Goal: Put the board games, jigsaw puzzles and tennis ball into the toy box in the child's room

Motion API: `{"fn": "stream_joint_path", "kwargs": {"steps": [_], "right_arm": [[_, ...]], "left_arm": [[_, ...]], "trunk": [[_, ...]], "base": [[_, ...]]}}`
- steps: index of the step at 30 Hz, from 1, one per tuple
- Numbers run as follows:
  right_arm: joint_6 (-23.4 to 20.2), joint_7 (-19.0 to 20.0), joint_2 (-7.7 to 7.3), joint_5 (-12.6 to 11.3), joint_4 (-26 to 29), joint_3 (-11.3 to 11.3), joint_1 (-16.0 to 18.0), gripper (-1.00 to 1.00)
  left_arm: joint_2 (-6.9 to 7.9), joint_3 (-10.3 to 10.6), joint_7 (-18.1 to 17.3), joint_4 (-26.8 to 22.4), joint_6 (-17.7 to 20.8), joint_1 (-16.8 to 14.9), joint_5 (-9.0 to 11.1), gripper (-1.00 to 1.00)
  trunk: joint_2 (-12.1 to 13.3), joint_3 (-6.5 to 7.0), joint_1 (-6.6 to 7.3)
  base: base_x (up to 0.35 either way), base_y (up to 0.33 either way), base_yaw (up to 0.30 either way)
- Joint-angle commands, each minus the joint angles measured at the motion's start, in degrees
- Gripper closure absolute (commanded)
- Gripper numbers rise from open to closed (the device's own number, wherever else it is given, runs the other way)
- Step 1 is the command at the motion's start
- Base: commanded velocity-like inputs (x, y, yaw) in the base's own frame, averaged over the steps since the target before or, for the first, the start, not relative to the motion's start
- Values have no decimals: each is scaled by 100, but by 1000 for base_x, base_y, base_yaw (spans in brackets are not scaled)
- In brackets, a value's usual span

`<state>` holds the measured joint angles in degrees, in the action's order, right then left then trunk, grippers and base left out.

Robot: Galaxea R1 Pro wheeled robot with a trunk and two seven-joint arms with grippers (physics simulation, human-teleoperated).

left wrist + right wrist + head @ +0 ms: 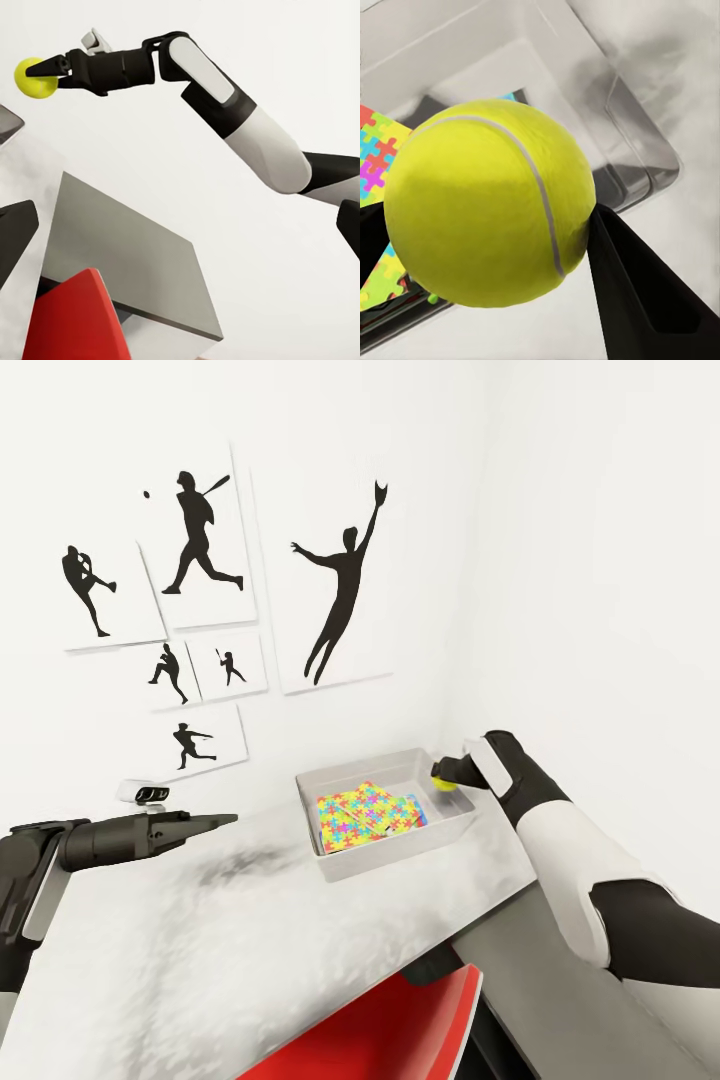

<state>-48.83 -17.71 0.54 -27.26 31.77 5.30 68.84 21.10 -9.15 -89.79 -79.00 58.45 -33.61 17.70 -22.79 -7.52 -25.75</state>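
Clamped on the tennis ball point(487, 202), my right end effector point(447, 775) hangs over the toy box's point(340, 860) far right corner, the ball held above the rim, clear of the floor of the box. Inside the toy box I see the jigsaw puzzles point(365, 812) lying flat, overlapping, with a blue edge of something peeking out beside them. The toy box sits on the tabletop point(200, 950) near the back wall. My left end effector point(222, 820) hovers over the tabletop well apart from the toy box, fingers wide open and holding nothing. A red chair point(400, 1030) is tucked at the tabletop's near edge.
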Motion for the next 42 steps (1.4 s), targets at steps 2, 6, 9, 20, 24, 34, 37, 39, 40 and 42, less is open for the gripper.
{"fn": "stream_joint_path", "kwargs": {"steps": [2,6,9,20,24,34,37,39,40,42], "right_arm": [[-9,-71,-3,-85,12,30,6,100],[-27,-74,-1,-105,49,32,6,100],[-40,-75,-2,-110,61,33,6,100],[-40,-69,-8,-110,73,33,6,100],[-45,-71,-9,-100,71,33,6,100],[-63,-64,-12,-97,178,22,6,100],[-71,-65,-11,-102,215,18,6,100],[-72,-66,-10,-103,224,16,8,100],[-73,-66,-10,-104,227,16,9,100],[-78,-69,-10,-96,231,16,12,100]], "left_arm": [[2,1,-21,-1,61,-5,-3,-100],[1,1,-21,-1,61,-5,-3,-100],[2,1,-21,-1,61,-5,-3,-100],[8,1,-21,-1,61,-5,-3,-100],[8,1,-21,-1,60,-5,-3,-100],[154,-145,-21,-95,66,7,50,-100],[222,-213,-21,-100,68,30,113,-100],[242,-233,-21,-112,69,58,172,-100],[249,-241,-21,-116,69,70,215,-100],[257,-249,-21,-120,69,86,273,-100]], "trunk": [[-13,-13,-4],[-13,-13,-4],[-13,-13,-4],[-13,-13,-4],[-13,-13,-4],[-13,-13,-4],[-13,-13,-4],[-13,-13,-4],[-13,-13,-4],[-13,-13,-4]], "base": [[0,0,0],[0,0,0],[0,0,0],[0,0,0],[0,0,0],[0,0,0],[0,0,0],[0,0,0],[0,0,0],[0,0,0]]}}
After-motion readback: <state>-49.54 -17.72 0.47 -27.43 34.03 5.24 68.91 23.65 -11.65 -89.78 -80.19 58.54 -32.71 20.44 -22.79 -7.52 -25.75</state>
